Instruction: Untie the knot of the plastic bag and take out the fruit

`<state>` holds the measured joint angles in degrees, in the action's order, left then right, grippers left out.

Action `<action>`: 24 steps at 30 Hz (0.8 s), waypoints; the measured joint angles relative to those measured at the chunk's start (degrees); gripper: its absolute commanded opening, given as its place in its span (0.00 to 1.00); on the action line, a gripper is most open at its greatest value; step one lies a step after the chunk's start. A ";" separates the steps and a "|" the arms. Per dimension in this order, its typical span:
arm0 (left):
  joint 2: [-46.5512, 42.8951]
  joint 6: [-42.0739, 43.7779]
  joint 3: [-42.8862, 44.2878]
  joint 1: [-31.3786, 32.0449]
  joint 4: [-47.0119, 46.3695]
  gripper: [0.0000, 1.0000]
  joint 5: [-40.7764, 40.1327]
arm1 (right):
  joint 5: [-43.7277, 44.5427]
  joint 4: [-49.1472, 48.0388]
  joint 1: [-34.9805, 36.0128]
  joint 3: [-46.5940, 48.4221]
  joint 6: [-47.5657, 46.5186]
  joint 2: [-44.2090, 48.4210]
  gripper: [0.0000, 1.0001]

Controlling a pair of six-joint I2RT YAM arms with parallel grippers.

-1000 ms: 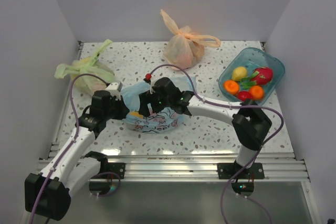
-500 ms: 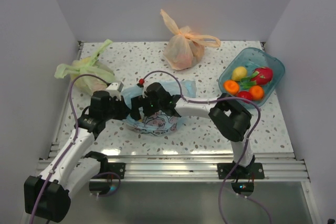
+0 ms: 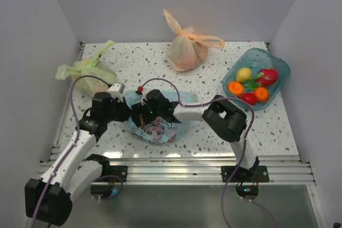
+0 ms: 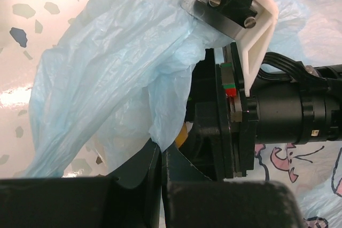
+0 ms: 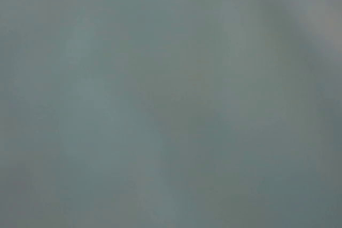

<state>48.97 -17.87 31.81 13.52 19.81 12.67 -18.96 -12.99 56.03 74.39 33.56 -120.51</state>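
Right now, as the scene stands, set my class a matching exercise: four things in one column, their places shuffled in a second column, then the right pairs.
Column one
1. green bag
2. orange bag
3. light blue bag
4. teal tub

Column two
A. right side, holding toy fruit
B. far middle, near the back wall
C. near middle, where the two arms meet
D. far left corner

Pairs: 1-D, 2-B, 3-C, 4-A
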 measured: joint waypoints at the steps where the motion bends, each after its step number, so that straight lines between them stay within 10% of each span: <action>1: -0.02 0.00 0.00 0.00 -0.02 0.06 0.02 | 0.44 -0.68 0.07 -0.50 0.09 0.07 0.61; 9: -0.24 -0.09 0.00 0.00 0.00 0.05 -1.25 | 7.67 3.65 0.20 -5.66 -4.98 7.74 0.31; 24: 0.15 -0.52 0.00 0.00 0.57 0.05 -4.66 | 7.72 25.05 -5.11 -1.84 -19.34 31.74 0.27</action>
<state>49.12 -18.39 31.81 13.52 20.38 8.01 -11.25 12.05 50.92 72.55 14.22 -88.77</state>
